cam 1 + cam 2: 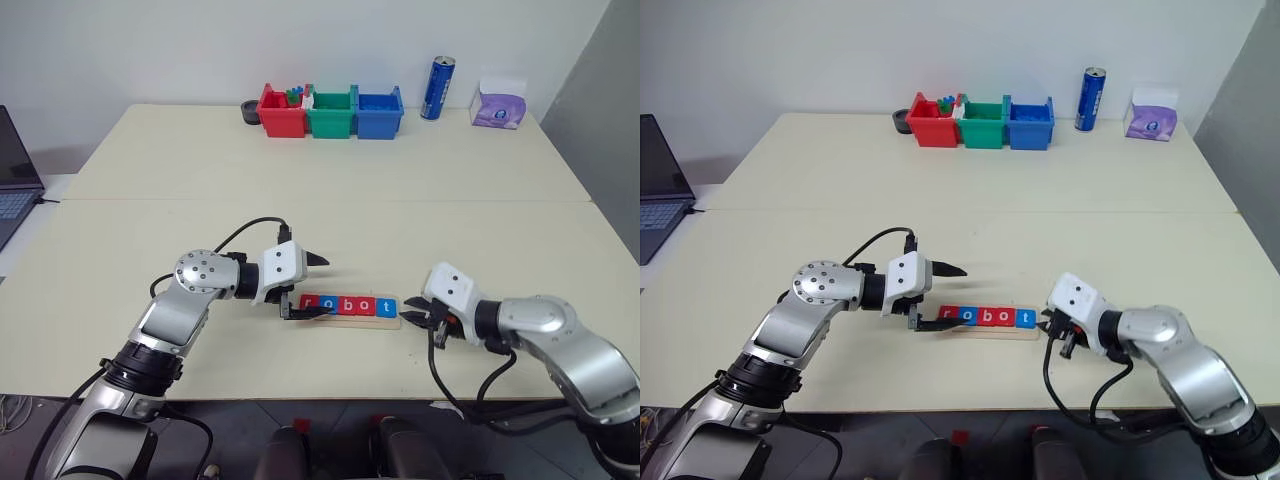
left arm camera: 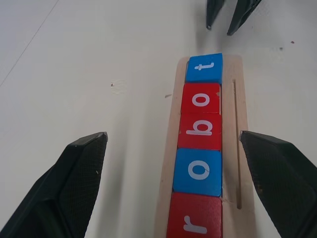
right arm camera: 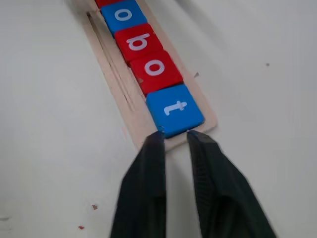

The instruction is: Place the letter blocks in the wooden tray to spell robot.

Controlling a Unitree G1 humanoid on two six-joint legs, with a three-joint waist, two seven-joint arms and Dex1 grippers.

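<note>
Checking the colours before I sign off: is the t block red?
No, the t block at the end of the wooden tray is blue.

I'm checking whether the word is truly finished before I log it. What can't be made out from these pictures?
- r block: cut by the left wrist view's edge; in the head views the left gripper crowds that end of the tray.
- Right gripper: whether its fingertips touch the t block or just meet its edge.
- Red bin: its contents are too small to identify.
</note>
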